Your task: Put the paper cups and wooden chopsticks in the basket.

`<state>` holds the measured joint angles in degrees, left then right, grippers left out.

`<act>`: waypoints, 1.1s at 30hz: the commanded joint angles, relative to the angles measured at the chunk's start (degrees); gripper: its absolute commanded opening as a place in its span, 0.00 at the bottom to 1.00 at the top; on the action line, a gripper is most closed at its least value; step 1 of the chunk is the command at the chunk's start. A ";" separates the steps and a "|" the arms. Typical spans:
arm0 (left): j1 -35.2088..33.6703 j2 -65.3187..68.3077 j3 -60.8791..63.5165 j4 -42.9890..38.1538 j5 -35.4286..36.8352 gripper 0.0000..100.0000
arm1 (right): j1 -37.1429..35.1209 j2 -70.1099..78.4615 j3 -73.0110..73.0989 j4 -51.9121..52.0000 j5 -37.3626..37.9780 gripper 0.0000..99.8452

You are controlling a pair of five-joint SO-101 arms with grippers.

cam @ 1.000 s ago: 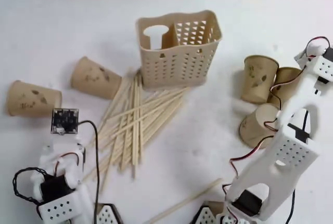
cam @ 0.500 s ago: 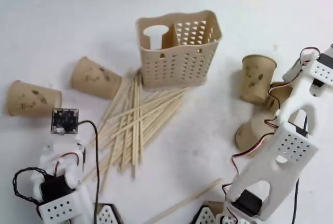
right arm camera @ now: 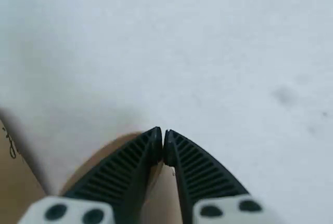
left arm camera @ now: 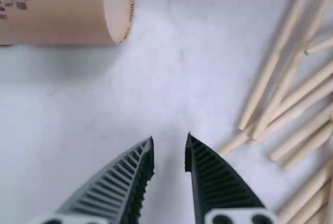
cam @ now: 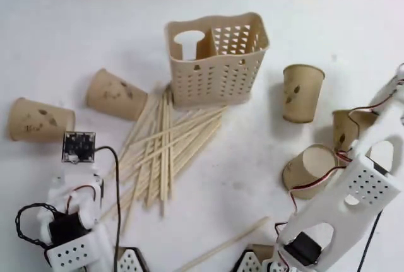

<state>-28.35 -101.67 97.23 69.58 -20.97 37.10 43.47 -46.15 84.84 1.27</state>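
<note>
- Far left on the white table (cam: 63,45): a first brown paper cup (cam: 41,120) (left arm camera: 67,5), lying on its side, not in the basket.
- Just in front of that cup: the left arm (cam: 72,221), low over the table.
- Left gripper (left arm camera: 169,148): black ridged fingers a little apart, holding nothing, bare table under them, the first cup ahead on one side and stick ends on the other.
- Next along: a second brown paper cup (cam: 115,94), also on its side, its base close to the sticks.
- Then a loose pile of pale wooden chopsticks (cam: 165,146) (left arm camera: 291,73), fanned out flat on the table, top ends up against the foot of the basket.
- In the middle, farther back: a beige plastic basket with small holes (cam: 218,64), standing upright, no cups or sticks seen inside.
- Near the front edge, between the two arms: one lone wooden chopstick (cam: 221,245), lying slanted, apart from the pile.
- Right of the basket: a third brown paper cup (cam: 302,93), lying on its side on the table.
- In front of it: a fourth brown paper cup (cam: 309,170), on its side, open mouth facing the front, partly under the right arm (cam: 363,187).
- Far right: a fifth brown paper cup (cam: 346,132) (right arm camera: 161,193), beside the white right arm, outside the basket.
- Right gripper (right arm camera: 162,142): black finger tips pressed together, pinching the thin wall of the fifth cup.
</note>
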 commanded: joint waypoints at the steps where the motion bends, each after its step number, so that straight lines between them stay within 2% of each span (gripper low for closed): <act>1: -0.31 0.22 0.00 0.44 -0.70 0.12 | 2.07 -3.56 -11.69 4.09 0.62 0.02; 10: -0.31 0.22 0.00 0.44 -0.70 0.12 | 2.86 -4.00 -30.15 6.20 0.53 0.02; 13: -0.31 0.22 0.00 0.44 -0.70 0.12 | 2.68 -3.56 -33.05 10.86 1.05 0.02; 15: -0.31 0.22 0.00 0.44 -0.70 0.12 | 2.24 -2.77 -32.62 12.97 0.62 0.07; 17: -0.31 0.22 0.00 0.44 -0.70 0.12 | 1.36 -1.27 -31.91 13.32 -0.35 0.17; 19: -0.31 0.22 0.00 0.44 -0.70 0.12 | 0.92 0.92 -30.15 13.32 -4.22 0.26; 21: -0.31 0.22 0.00 0.44 -0.70 0.12 | 0.75 3.38 -29.01 13.23 -8.79 0.30; 23: -0.31 0.22 0.00 0.44 -0.70 0.12 | -0.13 6.02 -28.92 13.23 -11.60 0.30; 33: -0.31 0.22 0.00 0.53 -0.70 0.12 | -3.21 13.49 -28.92 11.21 -11.60 0.28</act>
<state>-28.35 -101.67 97.23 69.58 -20.97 34.29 56.92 -74.81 96.88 -9.98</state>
